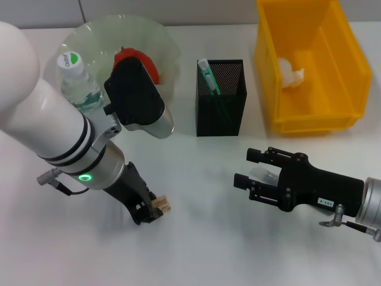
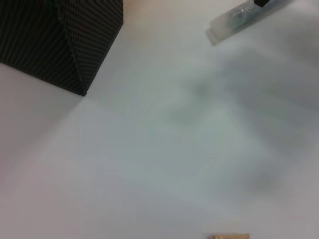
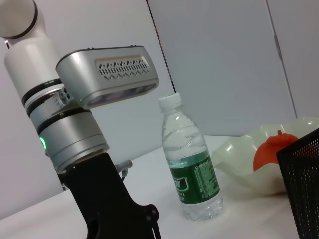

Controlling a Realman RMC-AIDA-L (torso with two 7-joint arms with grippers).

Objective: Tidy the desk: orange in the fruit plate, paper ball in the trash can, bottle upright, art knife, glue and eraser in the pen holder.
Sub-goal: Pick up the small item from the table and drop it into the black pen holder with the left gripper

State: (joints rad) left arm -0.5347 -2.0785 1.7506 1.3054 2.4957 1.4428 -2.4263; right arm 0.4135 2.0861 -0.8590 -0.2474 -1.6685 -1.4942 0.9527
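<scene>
A yellow bin point(image 1: 309, 65), serving as the trash can, sits beyond the right claw point(image 1: 253, 173) with the paper ball point(image 1: 290, 71) already inside it. Beyond the left claw point(image 1: 156, 207), the pale green fruit plate point(image 1: 152, 36) holds the orange point(image 1: 134, 59), and the water bottle point(image 1: 77, 80) stands upright beside the plate, its green label and white cap bearing print too small to read. Between the two claws and farther back, the black mesh pen holder point(image 1: 220, 98) already contains a green-capped item point(image 1: 208, 74), judged to be the art knife or the glue. The left claw is lowered to the white table point(image 1: 202, 238) with its fingers pinched around a small tan block, likely the eraser point(image 1: 161, 205), apparently to lift it toward the holder. The right claw hovers low over the table with a clear tube point(image 1: 265, 174) lying beneath its open, empty fingers. A small white tag on the right arm is illegible.
</scene>
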